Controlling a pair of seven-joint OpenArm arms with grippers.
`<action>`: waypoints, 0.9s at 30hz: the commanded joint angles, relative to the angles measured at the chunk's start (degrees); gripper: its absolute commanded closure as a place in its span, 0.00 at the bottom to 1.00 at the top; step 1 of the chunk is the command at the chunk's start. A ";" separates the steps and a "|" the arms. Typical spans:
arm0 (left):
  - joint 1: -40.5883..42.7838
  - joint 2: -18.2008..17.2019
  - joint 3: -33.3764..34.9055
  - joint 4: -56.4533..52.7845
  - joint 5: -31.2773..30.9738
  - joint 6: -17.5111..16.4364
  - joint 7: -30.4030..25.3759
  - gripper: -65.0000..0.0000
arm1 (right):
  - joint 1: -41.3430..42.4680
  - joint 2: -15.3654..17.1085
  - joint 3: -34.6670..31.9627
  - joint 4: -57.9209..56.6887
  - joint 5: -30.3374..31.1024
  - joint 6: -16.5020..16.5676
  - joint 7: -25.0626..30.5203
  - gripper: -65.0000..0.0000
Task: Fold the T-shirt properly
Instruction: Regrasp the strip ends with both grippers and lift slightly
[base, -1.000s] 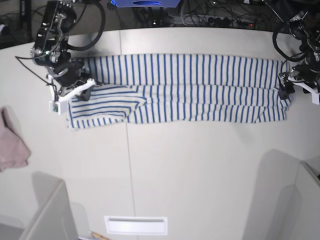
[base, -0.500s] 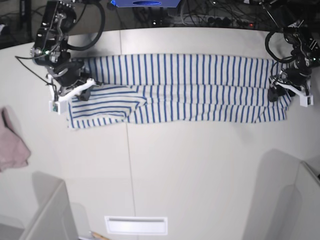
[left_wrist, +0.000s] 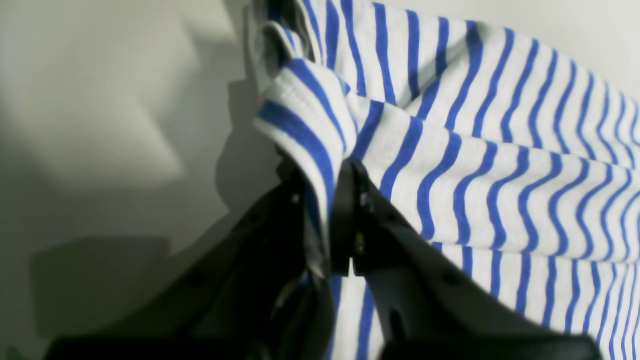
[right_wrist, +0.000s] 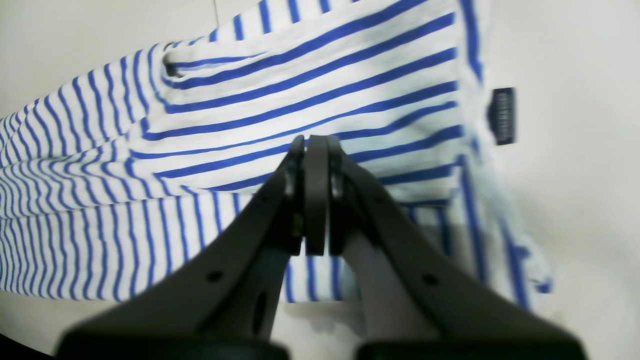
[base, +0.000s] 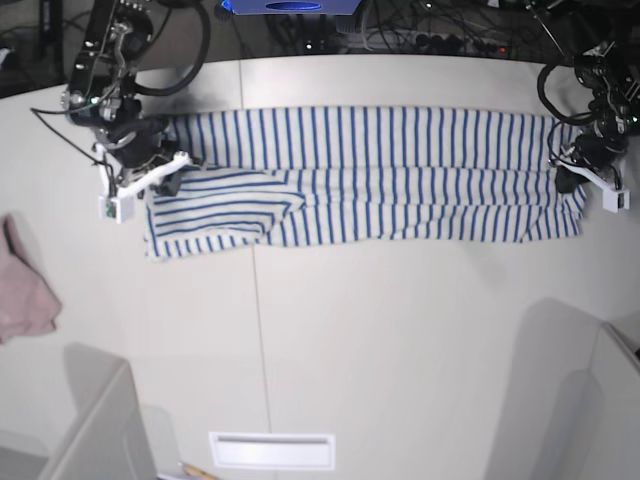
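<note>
The T-shirt (base: 370, 180) lies on the white table (base: 400, 340) as a long band folded lengthwise, stretching nearly from one arm to the other along the far half of the tabletop. The left gripper (left_wrist: 336, 200) sits at the band's end on the right of the base view; its 2 dark jaws pinch a raised fold of the striped cloth, and the hem bunches up above the fingertips. The right gripper (right_wrist: 316, 165) is at the opposite end, jaws pressed together over the shirt near its dark neck tag (right_wrist: 502, 116); no cloth is caught between them. A pink cloth (base: 24, 290) lies well apart at the table's edge, beyond the right arm.
</note>
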 joint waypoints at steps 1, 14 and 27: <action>-0.39 -1.55 -0.32 1.13 -0.29 0.16 -2.30 1.00 | 0.06 0.33 0.19 1.26 0.33 0.36 0.84 1.00; 6.29 1.09 0.74 21.00 0.15 6.05 -4.76 1.00 | -0.82 0.86 3.79 1.08 10.62 0.36 0.67 1.00; 12.36 1.62 21.75 36.65 0.06 18.71 -4.67 1.00 | -0.91 0.86 4.58 0.90 10.62 0.36 0.40 1.00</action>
